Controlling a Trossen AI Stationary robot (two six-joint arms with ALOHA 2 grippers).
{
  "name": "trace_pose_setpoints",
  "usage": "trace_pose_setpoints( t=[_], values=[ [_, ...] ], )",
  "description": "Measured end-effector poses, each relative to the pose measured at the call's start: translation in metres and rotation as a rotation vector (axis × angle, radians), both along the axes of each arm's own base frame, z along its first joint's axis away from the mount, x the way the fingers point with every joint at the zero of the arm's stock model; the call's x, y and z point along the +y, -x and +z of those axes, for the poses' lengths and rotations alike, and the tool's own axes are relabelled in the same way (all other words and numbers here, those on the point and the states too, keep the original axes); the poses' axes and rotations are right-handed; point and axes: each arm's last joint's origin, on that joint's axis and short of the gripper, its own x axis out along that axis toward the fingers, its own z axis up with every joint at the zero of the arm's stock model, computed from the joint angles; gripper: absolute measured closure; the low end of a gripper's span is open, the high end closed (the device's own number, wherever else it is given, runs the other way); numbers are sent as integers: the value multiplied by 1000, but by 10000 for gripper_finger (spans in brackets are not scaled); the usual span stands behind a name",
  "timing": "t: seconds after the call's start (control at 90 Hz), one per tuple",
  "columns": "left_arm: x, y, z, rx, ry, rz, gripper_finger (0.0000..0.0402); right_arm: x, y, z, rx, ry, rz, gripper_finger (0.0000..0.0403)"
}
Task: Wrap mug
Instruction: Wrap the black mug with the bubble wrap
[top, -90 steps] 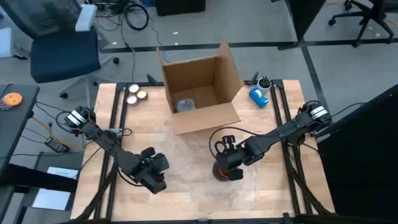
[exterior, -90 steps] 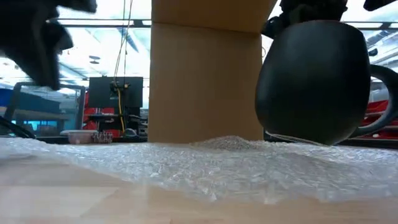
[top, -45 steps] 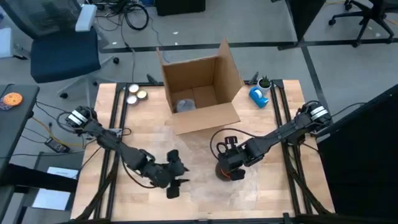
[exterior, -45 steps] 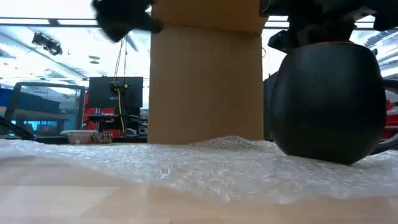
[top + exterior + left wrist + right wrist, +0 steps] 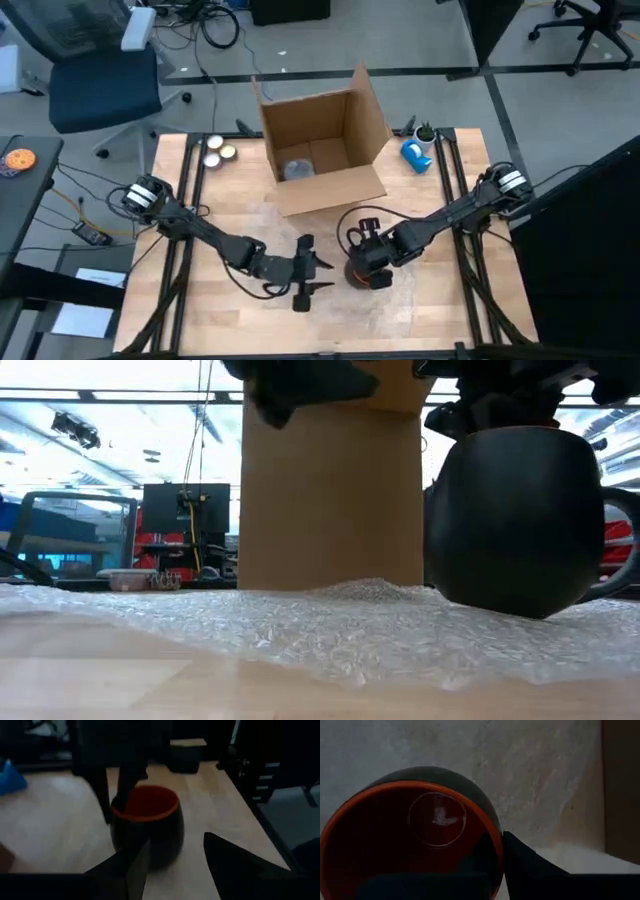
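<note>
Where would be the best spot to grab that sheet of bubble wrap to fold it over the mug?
Probably its free edge beside the mug, coming in low from the left gripper side. The bubble wrap lies flat and thin, so only an edge can be pinched. The right gripper is over the mug's rim, so that side is taken.

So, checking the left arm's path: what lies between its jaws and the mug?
Only bubble wrap; high view shows left gripper open beside the mug.

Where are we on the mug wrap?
Done: the mug sits upright on the bubble wrap, with the right claw at its rim. In hand: the open left claw is beside it. Left: no wrap is folded over the mug yet.
</note>
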Motion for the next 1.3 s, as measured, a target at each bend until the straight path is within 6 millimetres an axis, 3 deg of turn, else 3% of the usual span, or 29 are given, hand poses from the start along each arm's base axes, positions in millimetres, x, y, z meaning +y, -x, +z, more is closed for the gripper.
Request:
trace_pose_setpoints(
  t=[0.267, 0.7, 0.822, 0.911, 0.989, 1.156, 1.3],
  values=[
    [14, -17, -20, 3, -20, 22, 234, -5, -3, 1, -17, 32, -7, 403],
    [18, -13, -22, 71, -74, 22, 234, -3, -14, 6, -116, 48, 93, 403],
    [22, 4, 2, 110, -90, 27, 234, -2, -18, 8, -153, 47, 115, 403],
    [25, 26, 24, 157, -86, 82, 234, -1, -19, 9, -172, 49, 132, 403],
    [27, 47, 31, 252, -78, 136, 234, -1, -20, 9, -181, 55, 147, 403],
    [33, 80, 19, 506, -73, 306, 234, 3, -26, 10, -254, -3, 167, 403],
    [32, 93, 2, 653, -91, 425, 234, 5, -21, -3, -215, -97, 202, 403]
  ],
)
